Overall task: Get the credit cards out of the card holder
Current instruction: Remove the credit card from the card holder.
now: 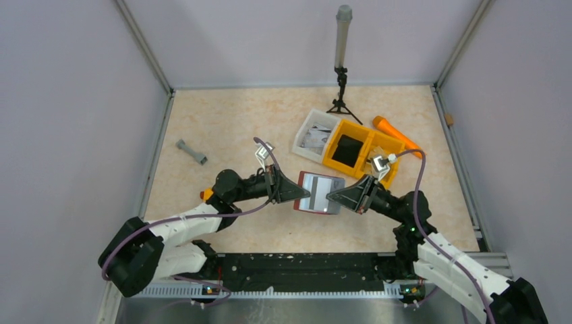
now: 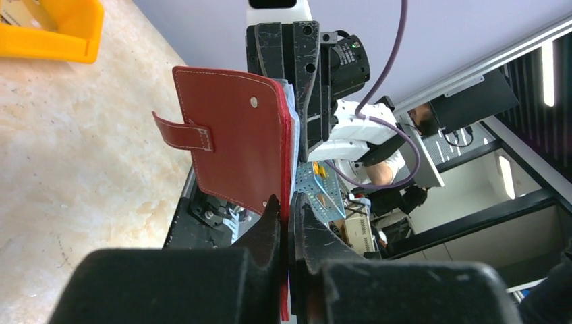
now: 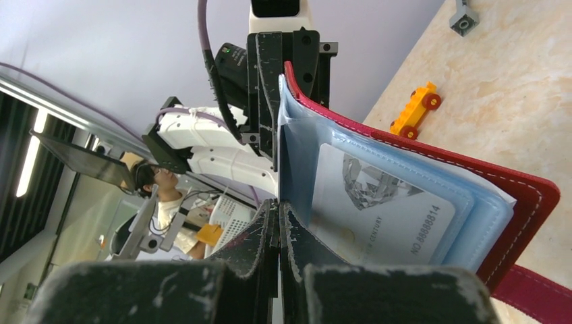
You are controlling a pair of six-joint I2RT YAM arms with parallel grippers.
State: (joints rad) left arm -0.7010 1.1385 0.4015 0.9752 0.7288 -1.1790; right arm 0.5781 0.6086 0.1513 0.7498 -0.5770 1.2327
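Card holder [image 1: 320,192] is open and appears lifted off the table, spanned between the 2 arms. It sits just toward 6 o'clock of table centre, with the yellow bin [image 1: 369,135] at its 2 o'clock.

Left gripper [image 1: 299,192] comes in from 9 o'clock, clamped tight on the red cover's edge. Right gripper [image 1: 328,197] comes in from 3 o'clock, pinched closed on a pale-blue sleeve leaf.

Some credit cards are already out, in the white bin; 1 whitish face sits inside a sleeve.

Risks, as I judge them:
- The right pincer seems to grip sleeve plastic, not a card. A pull would likely stretch or tear the leaf, or drag the holder out of the left grip.
- Both holds are thin edge pinches, so a twist may let the holder slip and drop.
- The loose snap tab [image 2: 181,133] could snag.

Views:
- Right wrist shows the sleeves, the card print and a toy car [image 3: 415,108] at 2 o'clock.
- Left wrist shows only the red outside, stud and tab, and no card.
- Top shows placement and both arms, but cannot separate sleeve from card.
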